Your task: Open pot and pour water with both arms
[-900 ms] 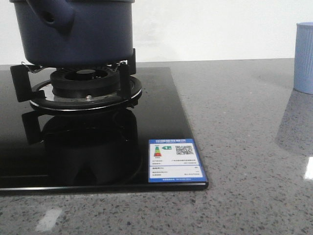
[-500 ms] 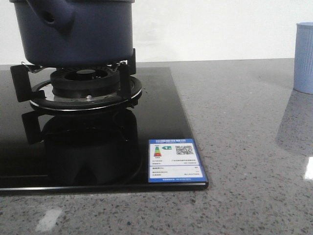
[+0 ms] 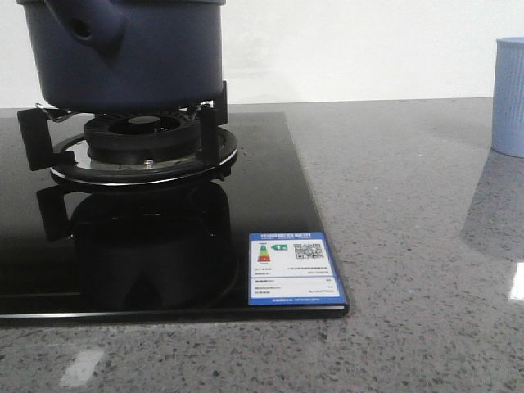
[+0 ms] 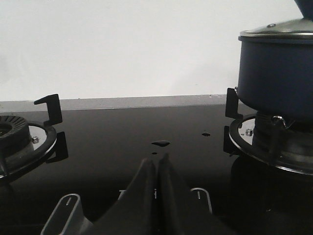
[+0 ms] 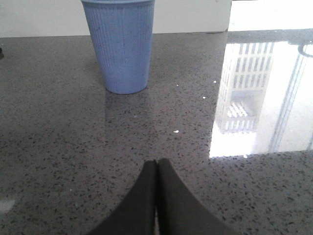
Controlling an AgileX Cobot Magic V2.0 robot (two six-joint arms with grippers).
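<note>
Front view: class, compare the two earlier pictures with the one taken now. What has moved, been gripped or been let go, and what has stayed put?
Nothing visibly changed. The pot sits on the burner as before, the cup stands at the right edge of the counter, and no gripper enters the front view.

Navy pot (image 3: 139,57), glossy black hob (image 3: 270,188), pale blue ribbed cup (image 5: 120,46), speckled grey counter (image 3: 409,246).

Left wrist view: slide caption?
Shut left gripper low over black cooktop; lidded pot sits on burner.
</note>
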